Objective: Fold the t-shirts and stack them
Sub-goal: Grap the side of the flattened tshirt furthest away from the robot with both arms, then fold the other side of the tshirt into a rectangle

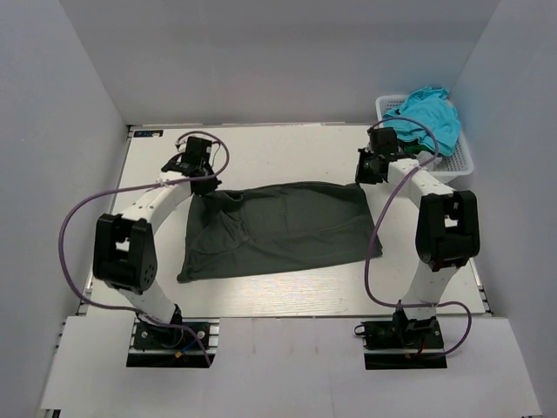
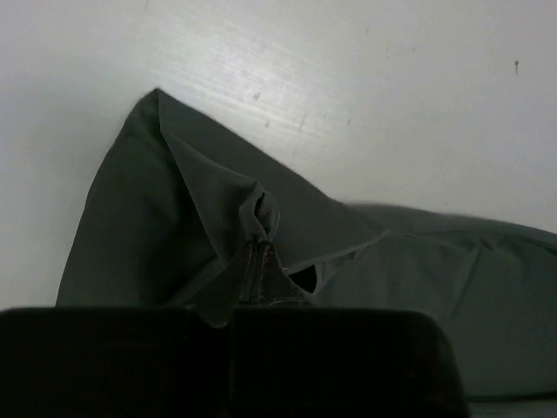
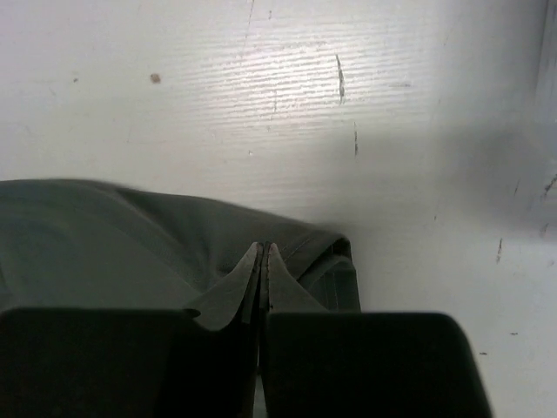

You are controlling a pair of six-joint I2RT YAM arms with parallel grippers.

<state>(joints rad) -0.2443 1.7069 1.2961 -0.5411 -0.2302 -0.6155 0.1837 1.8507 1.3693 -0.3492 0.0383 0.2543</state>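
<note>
A dark charcoal-grey t-shirt (image 1: 278,228) lies spread across the middle of the table, wrinkled at its left end. My left gripper (image 1: 205,183) is at the shirt's far left corner. In the left wrist view it (image 2: 259,237) is shut on a raised peak of the cloth (image 2: 174,200). My right gripper (image 1: 366,177) is at the far right corner. In the right wrist view it (image 3: 264,252) is shut, its tips pinching the hemmed edge of the shirt (image 3: 113,244). A turquoise t-shirt (image 1: 426,113) is heaped in the basket at the far right.
The white lattice basket (image 1: 461,162) stands at the table's far right corner, close behind the right arm. Grey walls enclose the table on the left, the back and the right. Bare white tabletop (image 1: 278,157) lies beyond the dark shirt.
</note>
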